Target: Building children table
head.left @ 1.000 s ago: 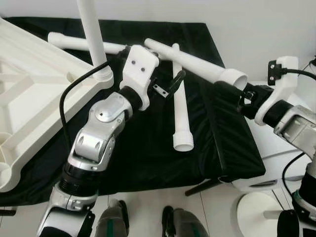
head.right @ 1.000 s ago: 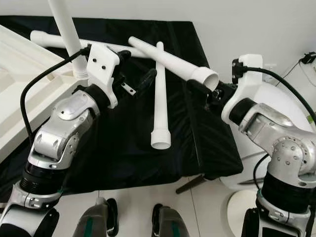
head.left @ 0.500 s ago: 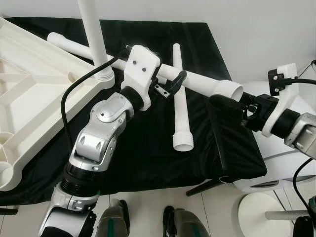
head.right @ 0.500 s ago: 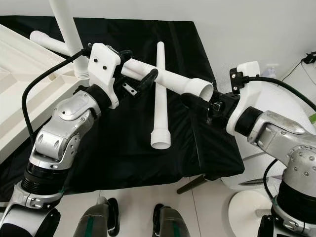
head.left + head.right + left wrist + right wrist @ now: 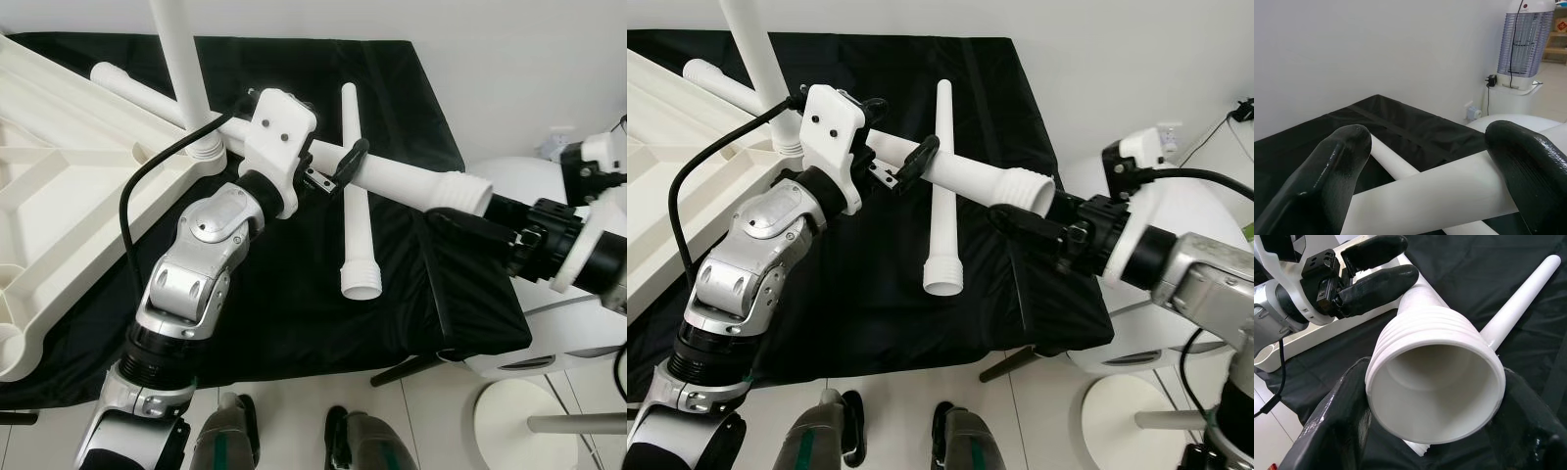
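**Leg tube held at socket end over black-draped table**

Tube work, two arms. Long white table leg (image 5: 960,176) runs across the black cloth (image 5: 294,294), lifted off it, wide ribbed socket end toward the robot's right, near the cloth's right edge. Right gripper (image 5: 1034,223) clenches that socket end: right wrist view shows the open mouth of the leg (image 5: 1437,382) seated between both black fingers (image 5: 1339,426), pads touching the ribbed collar on either side. Left gripper (image 5: 331,166) has its fingers (image 5: 1334,166) straddling the narrow part of the same leg; wrist view shows the tube crossing between them, but the fingers are open and do not grasp it.

Second leg (image 5: 358,196) lies flat on the cloth, socket end toward the near edge, narrow end toward the far edge, passing under the held leg. Third leg (image 5: 137,88) lies near the far-left corner, partly behind the left arm. White tabletop (image 5: 59,196) sits upside down at the left edge, one leg (image 5: 181,69) already standing upright in its corner socket.

Open room: near-centre of the cloth is bare; right edge drops off close to the right gripper, white round base (image 5: 519,431) on the floor beyond.
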Controlling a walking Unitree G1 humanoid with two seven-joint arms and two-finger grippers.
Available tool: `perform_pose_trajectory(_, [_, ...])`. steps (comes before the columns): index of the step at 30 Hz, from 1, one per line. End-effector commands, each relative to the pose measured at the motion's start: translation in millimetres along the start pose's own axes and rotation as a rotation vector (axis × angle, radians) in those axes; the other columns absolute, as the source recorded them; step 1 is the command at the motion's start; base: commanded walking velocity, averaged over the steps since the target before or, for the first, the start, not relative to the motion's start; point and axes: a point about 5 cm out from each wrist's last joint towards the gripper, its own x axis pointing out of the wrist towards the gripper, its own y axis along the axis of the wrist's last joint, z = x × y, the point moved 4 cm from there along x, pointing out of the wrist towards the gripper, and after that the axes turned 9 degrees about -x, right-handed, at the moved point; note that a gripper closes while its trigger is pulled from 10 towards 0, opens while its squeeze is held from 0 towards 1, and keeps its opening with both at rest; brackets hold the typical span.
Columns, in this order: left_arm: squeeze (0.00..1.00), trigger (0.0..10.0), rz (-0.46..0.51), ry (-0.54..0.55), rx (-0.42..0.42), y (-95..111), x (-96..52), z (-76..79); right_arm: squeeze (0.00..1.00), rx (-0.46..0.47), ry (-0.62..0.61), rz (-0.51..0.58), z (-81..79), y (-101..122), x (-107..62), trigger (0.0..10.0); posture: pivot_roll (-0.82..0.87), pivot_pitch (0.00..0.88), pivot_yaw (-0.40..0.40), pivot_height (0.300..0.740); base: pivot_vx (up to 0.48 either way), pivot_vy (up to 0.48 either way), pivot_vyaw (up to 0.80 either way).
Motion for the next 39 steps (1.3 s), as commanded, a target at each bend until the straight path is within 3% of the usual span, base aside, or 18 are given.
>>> perform_pose_trajectory(1, [0.00, 10.0, -0.008, 0.008, -0.002, -2, 0.7, -0.1, 0.00, -0.007, -0.075, 0.044, 11.8, 5, 3.6, 10.0, -0.07, 0.201, -0.029, 0.740, 0.000, 0.000, 0.00])
perform_pose_trajectory(4, [0.00, 10.0, -0.008, 0.009, 0.000, -2, 0.7, -0.6, 0.00, -0.022, -0.186, 0.115, 28.0, 12, 5.3, 10.0, -0.06, 0.200, -0.031, 0.740, 0.000, 0.000, 0.00])
perform_pose_trajectory(16, [0.00, 10.0, -0.012, 0.018, 0.000, -3, -1.0, -1.9, 0.00, 0.030, -0.257, 0.265, 37.9, 15, 8.9, 10.0, -0.05, 0.193, -0.035, 0.740, 0.000, 0.000, 0.00])
perform_pose_trajectory(18, [0.00, 10.0, -0.014, 0.021, 0.003, -3, -2.1, -2.6, 0.00, 0.057, -0.315, 0.294, 44.7, 9, 15.1, 10.0, -0.04, 0.184, -0.042, 0.740, 0.000, 0.000, 0.00])
perform_pose_trajectory(21, [0.00, 10.0, -0.014, 0.022, 0.005, -3, -2.5, -3.0, 0.00, 0.065, -0.344, 0.304, 47.8, 8, 16.9, 10.0, -0.04, 0.184, -0.042, 0.740, 0.000, 0.000, 0.00])
perform_pose_trajectory(24, [0.00, 10.0, -0.015, 0.028, 0.005, -4, -3.7, -3.6, 0.00, 0.015, -0.473, 0.314, 55.5, 0, 22.4, 10.0, -0.03, 0.177, -0.044, 0.740, 0.000, 0.000, 0.00])
perform_pose_trajectory(27, [0.00, 10.0, -0.016, 0.029, 0.004, -4, -3.9, -3.5, 0.00, 0.000, -0.500, 0.315, 56.3, -2, 23.4, 10.0, -0.03, 0.177, -0.044, 0.740, 0.000, 0.000, 0.00])
perform_pose_trajectory(29, [0.00, 10.0, -0.018, 0.029, 0.004, -5, -4.2, -3.5, 0.00, -0.057, -0.554, 0.309, 56.5, -9, 26.6, 10.0, -0.03, 0.173, -0.043, 0.740, 0.000, 0.000, 0.00])
perform_pose_trajectory(34, [0.00, 10.0, -0.019, 0.030, 0.005, -5, -4.8, -3.8, 0.00, -0.065, -0.590, 0.301, 56.7, -18, 30.7, 10.0, -0.03, 0.170, -0.043, 0.740, 0.000, 0.000, 0.00])
perform_pose_trajectory(39, [0.00, 10.0, -0.024, 0.032, 0.005, -7, -6.1, -3.0, 0.00, -0.035, -0.658, 0.249, 56.8, -48, 39.2, 10.0, -0.02, 0.173, -0.046, 0.740, 0.000, 0.000, 0.00])
